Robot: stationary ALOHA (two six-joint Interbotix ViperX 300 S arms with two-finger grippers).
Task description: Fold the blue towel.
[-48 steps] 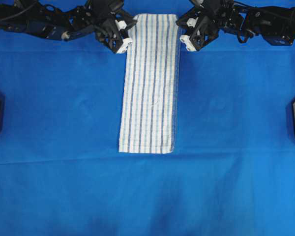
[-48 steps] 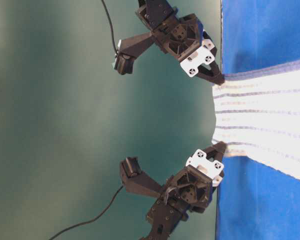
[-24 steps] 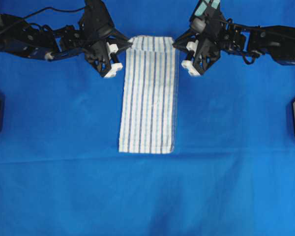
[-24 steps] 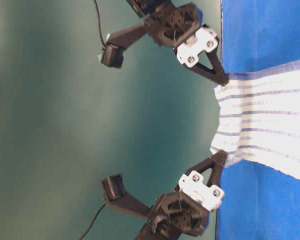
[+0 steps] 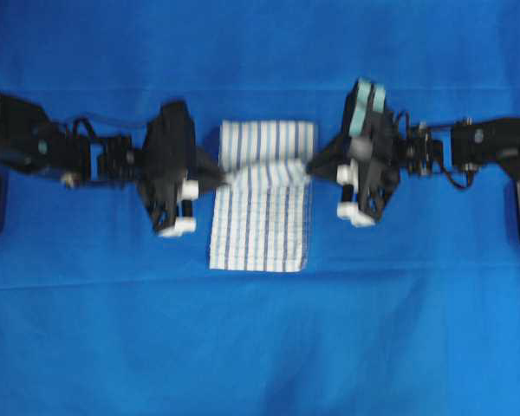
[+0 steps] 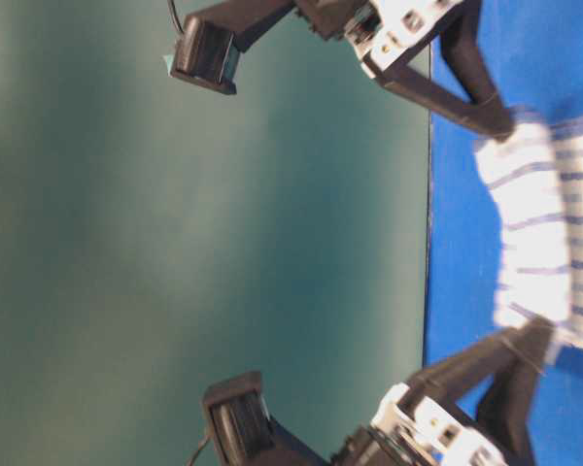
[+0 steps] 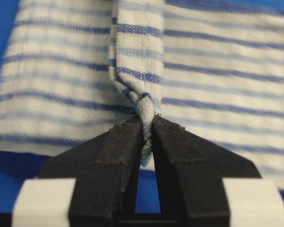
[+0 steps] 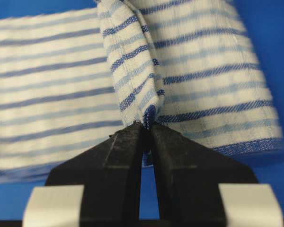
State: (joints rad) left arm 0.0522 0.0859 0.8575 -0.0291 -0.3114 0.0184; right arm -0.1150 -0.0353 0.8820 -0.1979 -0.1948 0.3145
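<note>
blue towel (image 5: pixel 264 212) pinched between both end effectors

My left gripper (image 5: pixel 215 178) and right gripper (image 5: pixel 316 165) smear with blur from overhead, so my fingertips there are hard to make out. The blue towel (image 5: pixel 264 217) runs off the top in both wrist views. At table level its far end is cut by the right edge, and my arms leave the picture at top and bottom. Its raised edge hides the cloth beneath it.
</note>
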